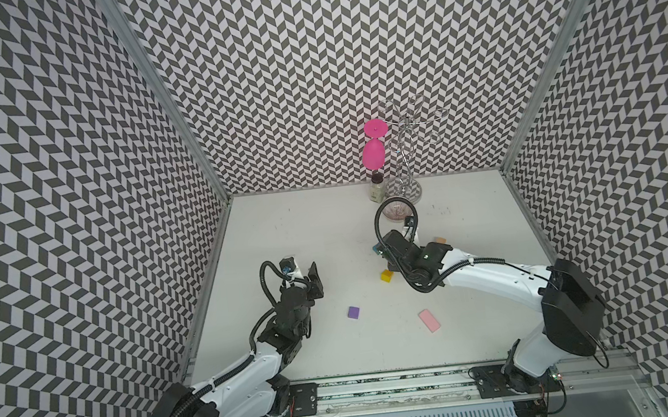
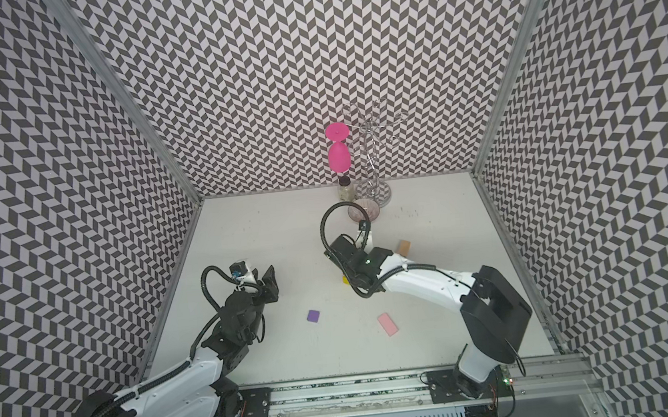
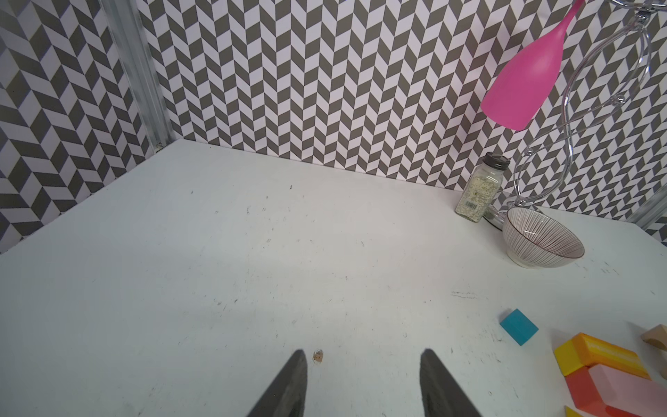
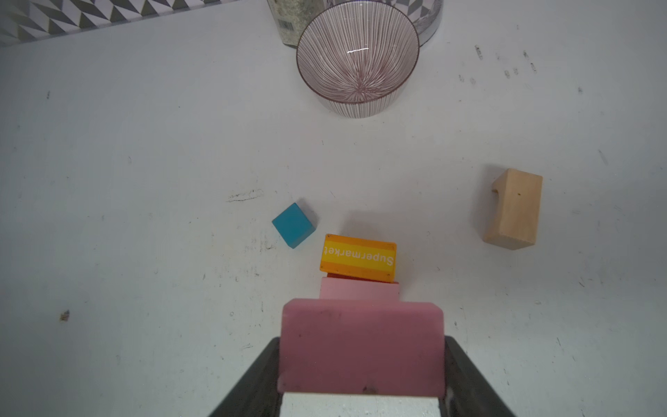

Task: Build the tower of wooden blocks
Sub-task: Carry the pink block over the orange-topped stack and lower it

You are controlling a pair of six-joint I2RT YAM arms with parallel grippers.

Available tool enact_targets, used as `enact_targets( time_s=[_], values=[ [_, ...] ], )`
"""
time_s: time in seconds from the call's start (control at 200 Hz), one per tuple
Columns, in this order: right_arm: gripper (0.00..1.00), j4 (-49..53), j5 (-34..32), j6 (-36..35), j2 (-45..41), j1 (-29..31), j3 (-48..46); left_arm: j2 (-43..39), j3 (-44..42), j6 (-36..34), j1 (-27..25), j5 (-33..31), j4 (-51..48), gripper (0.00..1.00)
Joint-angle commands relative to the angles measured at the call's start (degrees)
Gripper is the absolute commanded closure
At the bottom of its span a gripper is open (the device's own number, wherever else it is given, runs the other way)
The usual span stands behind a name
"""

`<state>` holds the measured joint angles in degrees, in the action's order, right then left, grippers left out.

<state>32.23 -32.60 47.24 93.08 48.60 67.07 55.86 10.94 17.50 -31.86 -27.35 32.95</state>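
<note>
Jaws of the right gripper (image 4: 361, 339): clamped on opposite sides of a pink slab (image 4: 361, 361). Jaws of the left gripper (image 3: 363, 355): parted, nothing between them, bare tabletop (image 1: 325, 227) below.

Wood block tower, as started: a tight cluster just past the held slab in the right wrist view. It has a paler pink slab (image 4: 360, 290), a sliver of a red block (image 4: 337, 276) and an orange-and-yellow striped block (image 4: 358, 257), all touching. The exact stacking order cannot be told. The striped block carries white lettering, "Supermarket", which reads upside down in that view.

Loose pieces on the tabletop:
- teal cube (image 4: 294, 224), just beside the striped block, not touching
- plain wood block (image 4: 514, 209) with a notch cut in one edge, well apart
- yellow cube (image 1: 386, 275), close under the right arm
- purple block (image 1: 353, 312) and a loose pink slab (image 1: 429, 319), between the two arms, apart from each other

Back of the tabletop: a ribbed bowl (image 4: 361, 108), upright. A spice jar (image 3: 478, 191) with a dark cap stands behind it, with a barcode visible and no other print legible. A wire stand (image 1: 401, 148) carries a pink goblet (image 3: 523, 83) hanging bowl-down.
</note>
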Motion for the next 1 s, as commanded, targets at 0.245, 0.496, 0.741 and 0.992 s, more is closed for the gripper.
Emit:
enact_targets(
  time_s=[0.245,0.496,0.741,0.992],
  values=[
    [1.00,-4.85,7.52,-6.79,5.55,-5.38,3.31,-0.39,-0.57,-0.36,-0.40,-0.76,1.68,0.48],
    [1.00,-5.64,9.78,-9.00,8.09,-6.39,4.14,-0.31,-0.57,-0.45,-0.53,-0.77,1.77,0.49],
    [1.00,-3.87,9.97,-9.02,12.18,-6.41,6.30,-0.31,-0.57,-0.45,-0.58,-0.84,1.78,0.49],
    [1.00,-3.51,9.13,-8.40,13.07,-6.60,6.28,-0.31,-0.57,-0.54,-0.66,-0.92,1.77,0.49]
  ],
)
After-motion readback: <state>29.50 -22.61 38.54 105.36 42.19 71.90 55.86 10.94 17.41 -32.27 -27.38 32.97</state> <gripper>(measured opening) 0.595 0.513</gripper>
